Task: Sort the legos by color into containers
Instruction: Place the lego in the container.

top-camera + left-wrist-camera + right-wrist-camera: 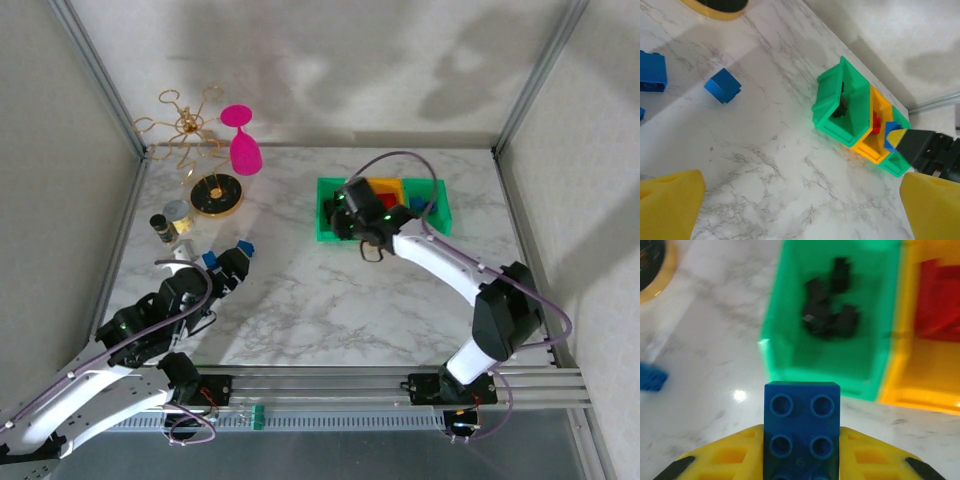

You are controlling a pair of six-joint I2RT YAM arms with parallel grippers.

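My right gripper (802, 434) is shut on a blue lego brick (801, 425), studs facing the camera. It hangs just in front of the left green container (830, 347), which holds several black legos (830, 315). Beside it the orange-yellow container (932, 375) holds red legos (937, 302). From above, the right gripper (352, 206) sits over the row of containers (328, 232). My left gripper (800, 212) is open over bare marble, with two loose blue legos (722, 85) (651, 72) ahead of it. In the top view it (232, 268) lies near those blue legos (246, 247).
At the back left stand a black-and-gold disc (216, 195), a gold wire rack (185, 125), a pink goblet (242, 142) and small jars (170, 222). Metal frame posts and walls enclose the marble table (330, 300). Another blue lego (650, 378) lies left of the right gripper.
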